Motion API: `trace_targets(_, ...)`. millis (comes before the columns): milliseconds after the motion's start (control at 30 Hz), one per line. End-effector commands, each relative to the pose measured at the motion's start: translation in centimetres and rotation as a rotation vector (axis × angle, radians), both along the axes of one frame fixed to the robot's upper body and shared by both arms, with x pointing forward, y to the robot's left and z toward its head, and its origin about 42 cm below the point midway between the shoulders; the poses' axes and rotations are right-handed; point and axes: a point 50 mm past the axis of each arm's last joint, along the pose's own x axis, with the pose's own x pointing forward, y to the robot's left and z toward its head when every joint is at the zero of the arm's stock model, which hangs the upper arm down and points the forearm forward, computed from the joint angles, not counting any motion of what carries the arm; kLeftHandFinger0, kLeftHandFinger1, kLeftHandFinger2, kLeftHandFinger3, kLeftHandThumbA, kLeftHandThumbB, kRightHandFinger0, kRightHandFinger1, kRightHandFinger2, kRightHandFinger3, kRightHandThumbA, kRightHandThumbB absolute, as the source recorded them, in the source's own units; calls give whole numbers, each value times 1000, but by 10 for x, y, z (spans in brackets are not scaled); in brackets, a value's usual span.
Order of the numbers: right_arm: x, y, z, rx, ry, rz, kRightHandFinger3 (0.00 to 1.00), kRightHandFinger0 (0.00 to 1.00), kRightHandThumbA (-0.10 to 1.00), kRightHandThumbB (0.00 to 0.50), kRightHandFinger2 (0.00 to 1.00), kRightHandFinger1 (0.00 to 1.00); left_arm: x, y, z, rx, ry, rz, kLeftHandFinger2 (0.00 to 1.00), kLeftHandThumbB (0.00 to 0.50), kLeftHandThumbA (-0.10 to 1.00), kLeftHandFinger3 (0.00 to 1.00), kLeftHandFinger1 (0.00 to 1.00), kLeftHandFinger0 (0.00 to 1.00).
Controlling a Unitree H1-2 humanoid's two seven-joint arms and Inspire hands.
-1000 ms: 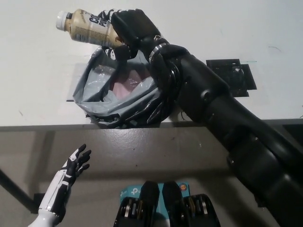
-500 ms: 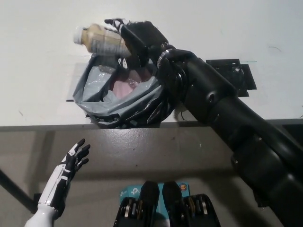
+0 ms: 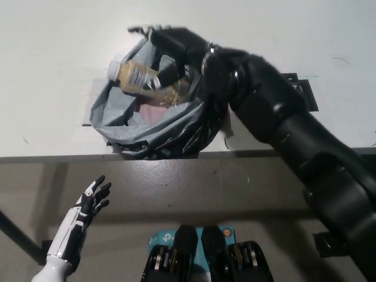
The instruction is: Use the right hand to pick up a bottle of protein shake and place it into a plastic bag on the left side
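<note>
Lowered since before — bottle lies inside bag, right hand (image 3: pixel 176 50) open.

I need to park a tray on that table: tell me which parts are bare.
Free: the white table left of the plastic bag, and the stretch behind it. Crowded: the near edge, filled by the bag, where the right robot hand has let go of the protein shake bottle, and the black plate to the right.

Bright, even light falls on the white table (image 3: pixel 53 70), nearly washing it out toward twelve o'clock. Under its edge the floor is dim. My right hand (image 3: pixel 176 50) shows motion blur (outline smeared); my left hand (image 3: pixel 88 205) is sharp.
</note>
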Motion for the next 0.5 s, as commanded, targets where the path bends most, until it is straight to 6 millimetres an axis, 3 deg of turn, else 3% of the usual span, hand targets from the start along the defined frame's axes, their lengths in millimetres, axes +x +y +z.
trace_targets(0,-17,-13,85,248,-25,101,1000,1000,929,485,1000,1000,-1,2,7,25,-28,3,1000,207,1000,1000,1000,1000)
trace_targets(33,-21,-17,98,306,-37,122,1000,1000,922,468,1000,1000,-1,2,7,27,-28,4,1000,201,1000,1000,1000,1000)
trace_targets(100,-34,-31,134,479,-70,188,1000,1000,943,482,1000,1000,-2,3,6,11,-28,-1,1000,167,1000,1000,1000,1000)
trace_targets(167,-58,-56,179,649,-167,254,1000,1000,947,466,1000,1000,-3,2,6,-10,-19,-1,1000,157,1000,1000,1000,1000)
trace_targets(233,-81,-80,206,729,-272,288,1000,1000,976,454,1000,1000,-5,2,4,-25,-7,3,1000,156,1000,1000,1000,1000)
trace_targets(267,-86,-86,210,745,-292,296,1000,1000,976,454,1000,1000,-5,2,3,-26,-6,4,1000,155,1000,1000,1000,1000)
trace_targets(333,-117,-119,227,788,-394,299,1000,1000,983,472,1000,1000,-6,1,2,-19,-8,3,1000,156,1000,1000,1000,1000)
trace_targets(400,-149,-155,227,801,-487,302,1000,1000,991,453,1000,1000,-5,4,2,-10,-7,1,1000,156,1000,1000,1000,1000)
trace_targets(433,-153,-159,228,801,-499,303,1000,1000,1000,491,1000,1000,-3,4,4,-4,-10,5,1000,148,1000,1000,1000,1000)
trace_targets(467,-169,-177,223,808,-526,299,1000,1000,989,441,1000,1000,-2,5,5,-2,-11,6,1000,148,1000,1000,1000,1000)
